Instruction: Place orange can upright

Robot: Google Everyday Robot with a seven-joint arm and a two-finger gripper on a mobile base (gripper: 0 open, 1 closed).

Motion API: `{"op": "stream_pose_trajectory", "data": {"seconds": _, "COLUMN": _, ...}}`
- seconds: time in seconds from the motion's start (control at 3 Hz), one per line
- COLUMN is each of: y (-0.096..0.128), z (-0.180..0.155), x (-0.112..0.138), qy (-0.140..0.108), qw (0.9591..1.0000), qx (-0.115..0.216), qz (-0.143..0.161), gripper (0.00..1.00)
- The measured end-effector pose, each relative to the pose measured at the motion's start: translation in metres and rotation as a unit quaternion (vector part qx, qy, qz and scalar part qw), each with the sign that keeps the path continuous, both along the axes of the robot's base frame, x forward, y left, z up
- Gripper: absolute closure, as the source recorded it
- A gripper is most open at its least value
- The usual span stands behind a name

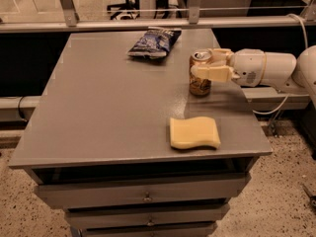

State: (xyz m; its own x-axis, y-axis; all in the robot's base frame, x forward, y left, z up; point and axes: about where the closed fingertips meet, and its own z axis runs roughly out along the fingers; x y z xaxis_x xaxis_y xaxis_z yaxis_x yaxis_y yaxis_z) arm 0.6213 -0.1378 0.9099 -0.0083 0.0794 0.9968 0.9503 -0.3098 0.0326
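The orange can (199,85) stands upright on the grey table (108,102), near its right edge, with its silver top showing. My gripper (203,63) reaches in from the right on a white arm and is opening around the orange can. One finger (213,73) lies across the can's front and the other finger (220,53) sits behind its top. The can's base looks to be resting on the table top.
A blue crinkled snack bag (154,42) lies at the back of the table. A yellow sponge (194,132) lies near the front right corner. Drawers (145,196) sit below the table top. A metal rail (148,23) runs behind the table.
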Motion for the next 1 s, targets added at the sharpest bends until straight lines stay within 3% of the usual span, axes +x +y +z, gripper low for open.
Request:
{"op": "stream_pose_trajectory", "data": {"seconds": 0.33, "y": -0.006, "z": 0.000, "x": 0.000, "qy": 0.000, "qw": 0.9999, "qx": 0.010, "qz": -0.003, "gripper": 0.12}}
{"op": "stream_pose_trajectory", "data": {"seconds": 0.67, "y": -0.012, "z": 0.001, "x": -0.001, "qy": 0.002, "qw": 0.9999, "qx": 0.010, "qz": -0.012, "gripper": 0.00}}
{"op": "stream_pose_trajectory", "data": {"seconds": 1.0, "y": -0.023, "z": 0.017, "x": -0.010, "qy": -0.007, "qw": 0.9996, "qx": -0.009, "qz": -0.026, "gripper": 0.00}}
